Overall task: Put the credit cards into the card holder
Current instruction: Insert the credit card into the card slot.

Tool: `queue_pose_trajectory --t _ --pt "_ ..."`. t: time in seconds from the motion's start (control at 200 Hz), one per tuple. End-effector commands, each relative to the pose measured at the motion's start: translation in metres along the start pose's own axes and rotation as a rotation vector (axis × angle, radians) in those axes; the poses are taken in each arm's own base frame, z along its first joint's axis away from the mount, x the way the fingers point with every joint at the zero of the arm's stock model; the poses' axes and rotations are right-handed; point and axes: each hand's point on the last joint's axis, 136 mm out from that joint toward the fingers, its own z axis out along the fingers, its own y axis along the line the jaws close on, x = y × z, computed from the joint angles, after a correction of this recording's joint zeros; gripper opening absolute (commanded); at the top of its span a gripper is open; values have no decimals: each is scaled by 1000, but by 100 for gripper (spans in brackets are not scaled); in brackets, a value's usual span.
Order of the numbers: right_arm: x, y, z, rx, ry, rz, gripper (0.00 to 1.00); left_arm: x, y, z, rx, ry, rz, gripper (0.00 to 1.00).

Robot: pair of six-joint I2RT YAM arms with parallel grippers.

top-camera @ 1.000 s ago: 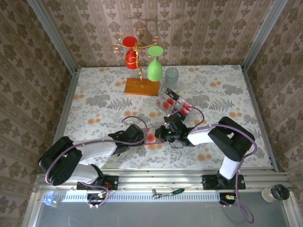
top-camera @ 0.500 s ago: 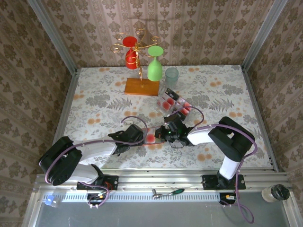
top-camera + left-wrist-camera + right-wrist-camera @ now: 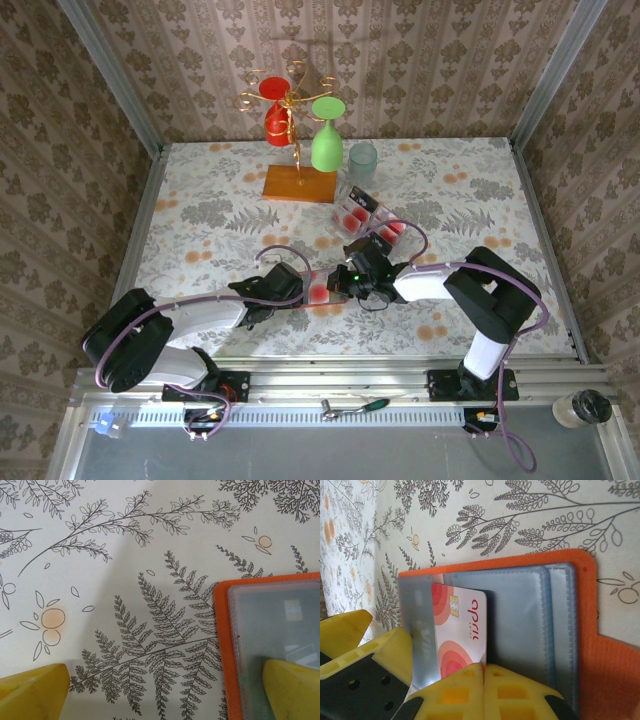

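Observation:
The orange card holder [image 3: 318, 291] lies open on the table between both grippers, its clear pockets [image 3: 520, 620] facing up. My right gripper [image 3: 484, 672] is shut on one credit card [image 3: 457, 625], white with red blobs and a chip. That card's far end sits under a clear flap [image 3: 417, 625] of the holder [image 3: 600, 665]. My left gripper [image 3: 162, 695] is open, its right finger [image 3: 292, 687] resting on the holder [image 3: 223, 630] and the other finger [image 3: 30, 690] on the cloth. More credit cards [image 3: 352, 212] lie behind the right gripper [image 3: 352, 278].
A glass rack on an orange wooden base [image 3: 300, 183] holds a red glass [image 3: 275, 110] and a green glass [image 3: 326, 140] at the back. A clear tumbler [image 3: 362, 160] stands beside it. Another card [image 3: 392, 228] lies right of the pile. The floral tablecloth [image 3: 200, 215] covers the table.
The right gripper has stayed in place at the holder with the card in it. The left arm has stayed still.

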Motion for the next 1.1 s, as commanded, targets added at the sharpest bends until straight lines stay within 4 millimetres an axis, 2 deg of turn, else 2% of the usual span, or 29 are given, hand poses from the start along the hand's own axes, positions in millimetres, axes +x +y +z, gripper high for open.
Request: queue_pose_trajectory --t 0.0,0.52,0.595,0.72,0.805,0.945,1.095 --pt "17 -21 2 85 86 2 0 6 7 3 -31 12 5 100" --pt "17 -11 14 63 128 2 0 4 5 3 -23 8 5 100" --pt "15 -10 14 61 126 4 0 1 13 -2 -59 2 -3 100" --pt "15 -9 14 61 125 3 0 2 42 -11 -154 10 -76 100" --pt "16 -9 14 62 130 1 0 6 54 -13 -171 17 -110 100" --pt "15 -10 15 66 130 4 0 12 60 -12 -180 36 -122 100" --pt "16 -10 16 66 132 2 0 16 58 -4 -181 71 -108 100"
